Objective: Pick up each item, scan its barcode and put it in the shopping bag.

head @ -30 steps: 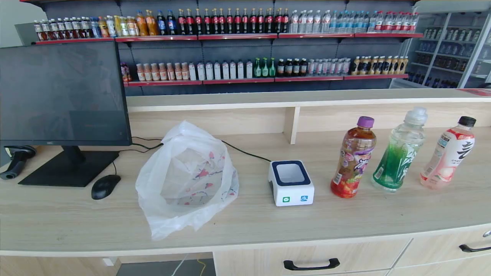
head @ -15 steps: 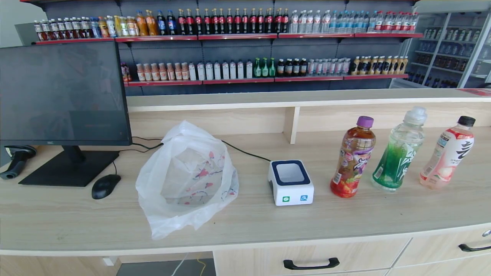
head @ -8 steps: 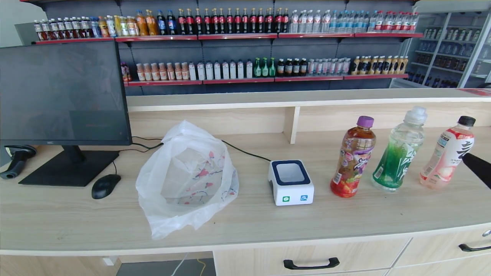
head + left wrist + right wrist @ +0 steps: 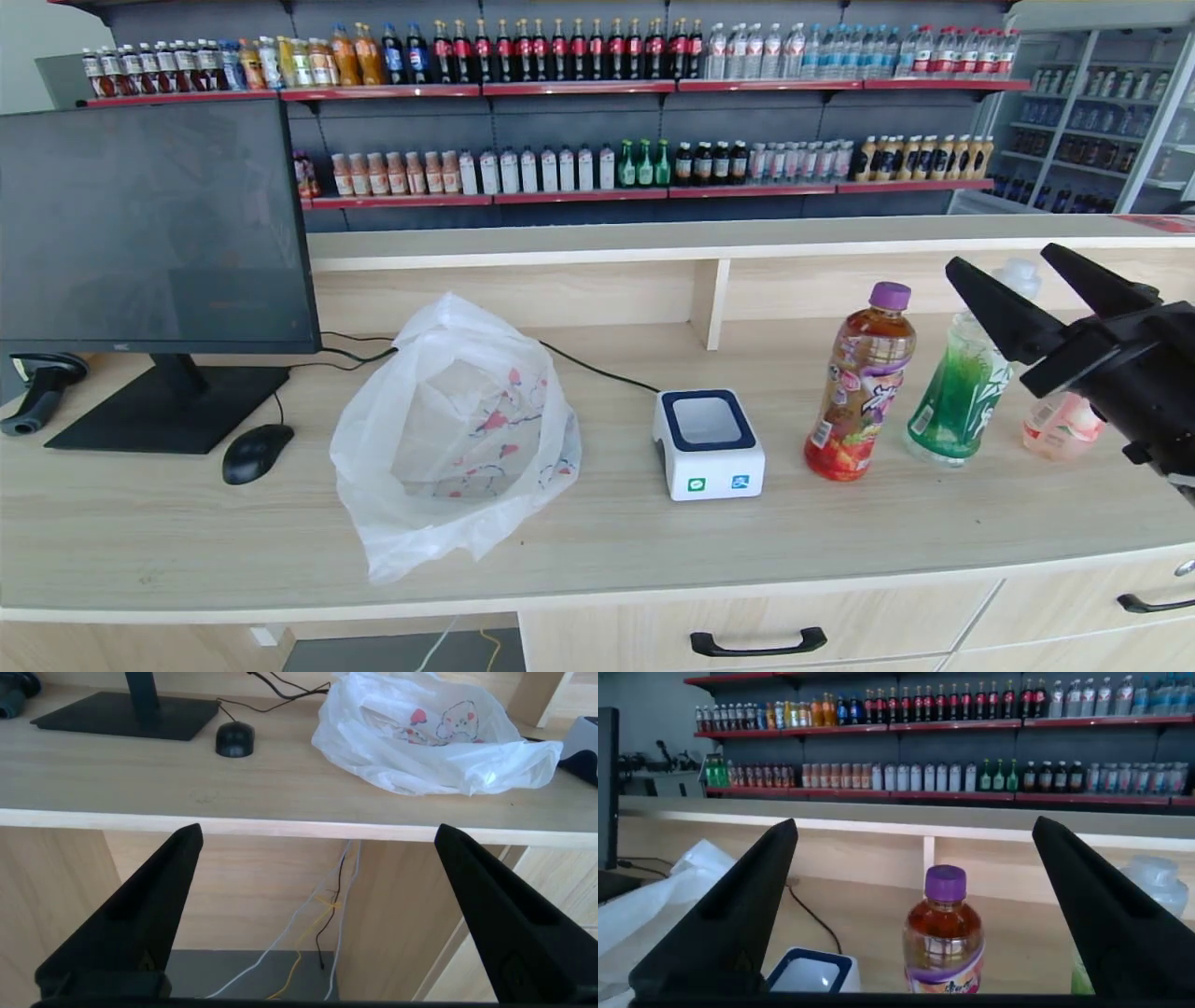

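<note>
closest to you are the drawers (image 4: 840, 616) with black handles, under the front edge of the wooden counter (image 4: 653, 541). your left gripper (image 4: 318, 833) hangs low in front of that edge, below the counter top. its fingers are spread wide and hold nothing. thin wires (image 4: 322, 924) hang down under the counter there.

on the counter, the white shopping bag (image 4: 457, 439) sits left of the middle, with its mouth open and little pink pictures on it. just right of it is the small white scanner box (image 4: 707, 445), window facing up. a black wire (image 4: 597, 371) runs from it toward the back. a black mouse (image 4: 257, 453) lies left of the bag.

three bottles stand in a row on the right side. the purple cap bottle (image 4: 861, 387) is nearest the scanner box, then the green bottle (image 4: 957, 406), then the pink bottle (image 4: 1060, 420). all three stand up straight. your right gripper (image 4: 1001, 259) is up in the air over the right end, in front of the pink bottle. its fingers are spread wide, touching no bottle.

farther back on the left stands the dark monitor (image 4: 154, 224), with a black hand scanner (image 4: 37, 392) beside its foot. behind the counter top is a raised wooden ledge (image 4: 653, 238). past that, long red shelves (image 4: 579, 89) full of drinks line the dark wall, and a glass fridge (image 4: 1083, 103) stands at the far right.
</note>
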Tool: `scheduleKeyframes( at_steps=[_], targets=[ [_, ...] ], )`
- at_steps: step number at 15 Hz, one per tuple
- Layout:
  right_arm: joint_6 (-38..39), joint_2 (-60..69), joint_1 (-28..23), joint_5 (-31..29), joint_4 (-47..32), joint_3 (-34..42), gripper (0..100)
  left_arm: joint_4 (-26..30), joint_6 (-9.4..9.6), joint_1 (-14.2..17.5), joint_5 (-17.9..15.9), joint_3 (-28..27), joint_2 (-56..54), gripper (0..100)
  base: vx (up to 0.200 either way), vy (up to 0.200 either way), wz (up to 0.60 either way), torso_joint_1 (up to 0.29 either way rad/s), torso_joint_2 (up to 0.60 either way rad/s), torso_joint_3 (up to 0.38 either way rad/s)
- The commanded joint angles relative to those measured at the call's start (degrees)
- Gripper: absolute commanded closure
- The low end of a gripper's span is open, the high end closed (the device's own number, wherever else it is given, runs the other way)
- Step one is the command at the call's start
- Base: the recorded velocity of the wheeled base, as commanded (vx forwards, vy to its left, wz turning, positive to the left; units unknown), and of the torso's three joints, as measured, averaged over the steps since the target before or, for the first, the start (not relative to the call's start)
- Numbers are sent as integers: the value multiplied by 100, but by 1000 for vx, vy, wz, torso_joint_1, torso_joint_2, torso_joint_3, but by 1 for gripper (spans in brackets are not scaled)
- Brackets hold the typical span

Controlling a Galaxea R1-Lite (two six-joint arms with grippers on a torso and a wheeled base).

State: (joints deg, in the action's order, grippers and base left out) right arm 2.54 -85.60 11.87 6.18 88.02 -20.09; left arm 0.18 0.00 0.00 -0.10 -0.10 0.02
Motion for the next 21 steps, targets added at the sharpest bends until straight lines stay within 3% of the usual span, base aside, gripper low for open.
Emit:
scheduleKeyframes(
  at_steps=[1, 6, 9, 21],
  targets=[
    [1, -818, 140, -38, 198, -65, 0, -1, 0, 0, 1, 1, -2, 0, 0, 0, 0, 0, 0, 0],
    [-34, -1257, -18, -73, 198, -215, 0, -1, 0, 0, 1, 1, -2, 0, 0, 0, 0, 0, 0, 0],
    [-51, -1380, -1, -477, 198, -30, 0, -1, 0, 0, 1, 1, -2, 0, 0, 0, 0, 0, 0, 0],
    [-51, -1784, -27, -504, 198, 445, 0, -1, 0, 0, 1, 1, -2, 0, 0, 0, 0, 0, 0, 0]
  ],
)
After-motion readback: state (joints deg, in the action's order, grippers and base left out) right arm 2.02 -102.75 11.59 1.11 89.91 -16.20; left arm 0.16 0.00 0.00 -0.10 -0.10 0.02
